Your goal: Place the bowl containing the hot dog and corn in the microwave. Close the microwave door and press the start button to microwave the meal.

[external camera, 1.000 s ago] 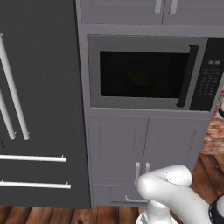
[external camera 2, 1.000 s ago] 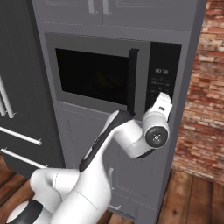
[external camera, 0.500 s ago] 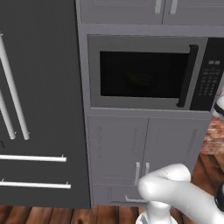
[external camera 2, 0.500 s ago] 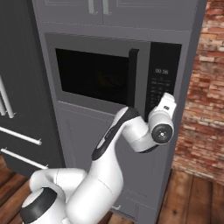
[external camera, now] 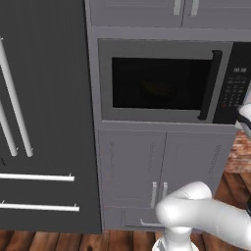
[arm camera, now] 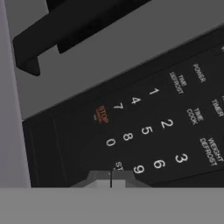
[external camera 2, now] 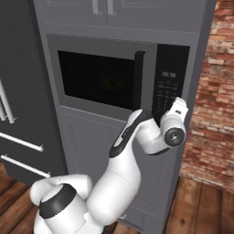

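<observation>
**Closing in on the start key**

Left base view first: the microwave [external camera: 166, 81] sits built into the grey cabinetry, and the microwave door [external camera: 157, 82] is flat shut, its black bar handle [external camera: 208, 86] upright at three o'clock of the dark window. Behind the glass there's a faint yellowish smudge, likely the corn, but I can't make out the bowl or the hot dog for sure. My wrist just pokes in at the right edge.

Right base view now: my arm [external camera 2: 132, 151] curls up from seven o'clock and my claw [external camera 2: 178, 106] noses right up against the bottom of the black keypad [external camera 2: 167, 87]. Contact or a hair apart? Can't say.

Hand view: digits everywhere, the orange stop label [arm camera: 102, 113] at ten o'clock of centre, and the start key [arm camera: 119, 165] peeking just above my fingertips [arm camera: 110, 177], which sit pinched together with only a seam between them.

The danger, as I judge it: these keys are packed tight. Drift toward twelve o'clock and I hit 0 or 8; slide further and I hit stop. A glancing push may register nothing at all.
</observation>
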Robot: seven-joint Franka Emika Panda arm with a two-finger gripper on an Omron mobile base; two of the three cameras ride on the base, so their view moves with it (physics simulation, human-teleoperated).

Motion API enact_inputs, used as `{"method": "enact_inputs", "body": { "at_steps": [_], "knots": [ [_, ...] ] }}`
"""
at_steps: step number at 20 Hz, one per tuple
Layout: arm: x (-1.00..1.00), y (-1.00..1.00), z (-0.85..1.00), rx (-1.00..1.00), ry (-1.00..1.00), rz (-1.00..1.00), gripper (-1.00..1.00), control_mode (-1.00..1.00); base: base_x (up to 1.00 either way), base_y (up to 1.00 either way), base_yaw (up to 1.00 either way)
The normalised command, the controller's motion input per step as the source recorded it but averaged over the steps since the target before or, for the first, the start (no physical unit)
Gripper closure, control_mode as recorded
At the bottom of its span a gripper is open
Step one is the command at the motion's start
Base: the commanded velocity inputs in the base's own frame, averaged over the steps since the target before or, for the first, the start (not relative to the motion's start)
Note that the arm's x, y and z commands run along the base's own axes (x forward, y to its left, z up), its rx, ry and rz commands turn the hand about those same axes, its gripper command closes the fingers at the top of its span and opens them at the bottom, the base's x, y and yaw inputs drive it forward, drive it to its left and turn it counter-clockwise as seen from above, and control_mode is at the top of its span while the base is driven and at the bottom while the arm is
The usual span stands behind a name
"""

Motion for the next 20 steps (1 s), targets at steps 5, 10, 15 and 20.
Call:
{"method": "enact_inputs", "body": {
  "at_steps": [5, 10, 15, 20],
  "knots": [
    [0.35, -0.16, -0.14, 0.00, 0.00, 0.00, 1.00, -1.00, 0.00, 0.00, 0.00],
    [0.38, -0.16, -0.12, 0.00, 0.00, 0.00, 1.00, -1.00, 0.00, 0.00, 0.00],
    [0.42, -0.14, -0.17, 0.00, 0.00, 0.00, 1.00, -1.00, 0.00, 0.00, 0.00],
    [0.88, -0.49, -0.03, 0.06, 0.09, 0.00, 1.00, -1.00, 0.00, 0.00, 0.00]
  ]
}}
